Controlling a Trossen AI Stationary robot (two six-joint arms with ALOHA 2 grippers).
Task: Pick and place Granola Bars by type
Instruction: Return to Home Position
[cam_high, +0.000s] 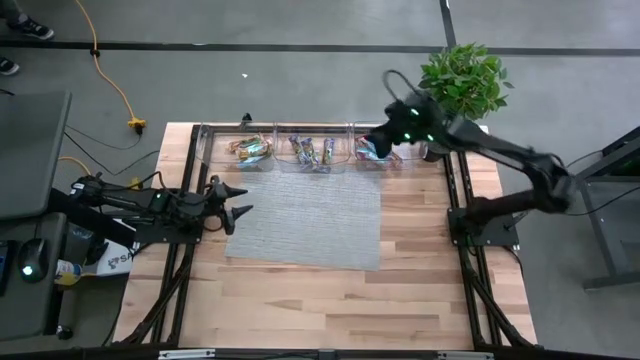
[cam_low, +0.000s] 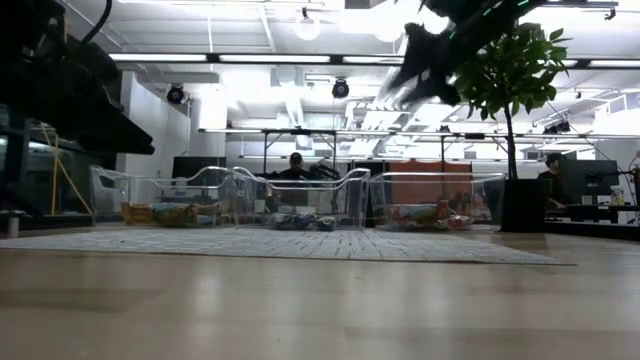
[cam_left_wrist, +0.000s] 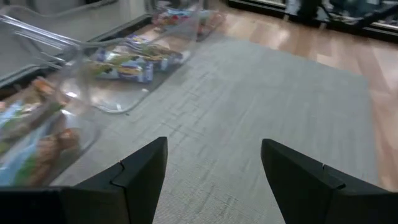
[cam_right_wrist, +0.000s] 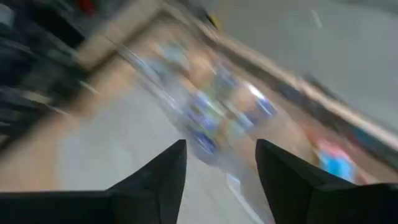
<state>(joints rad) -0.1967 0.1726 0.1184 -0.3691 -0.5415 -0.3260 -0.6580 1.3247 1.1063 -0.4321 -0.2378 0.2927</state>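
1. The granola bars sit in three clear bins lined up along the far edge of the counter, one kind per bin, which is the sorting the task asks for.
2. The left bin holds the tan-green bars, the middle bin holds the dark purple-silver bars, and the right bin holds the blue and pink bars.
3. I see no bar on the grey mat in front of the bins, so the sorting looks finished.
4. The right arm reaches across to the right bin, and the right jaws hover above it, well clear of its rim (the low view shows them high up, beside the plant).
5. The right jaws stand moderately apart with nothing between them, which fits a bar already dropped in.
6. The left arm waits low at the mat's left edge. The left jaws are spread wide, empty, and aimed across the mat.
7. What probably remains is for the right arm to draw back to rest. It should do so without brushing the plant's leaves or the bin wall.
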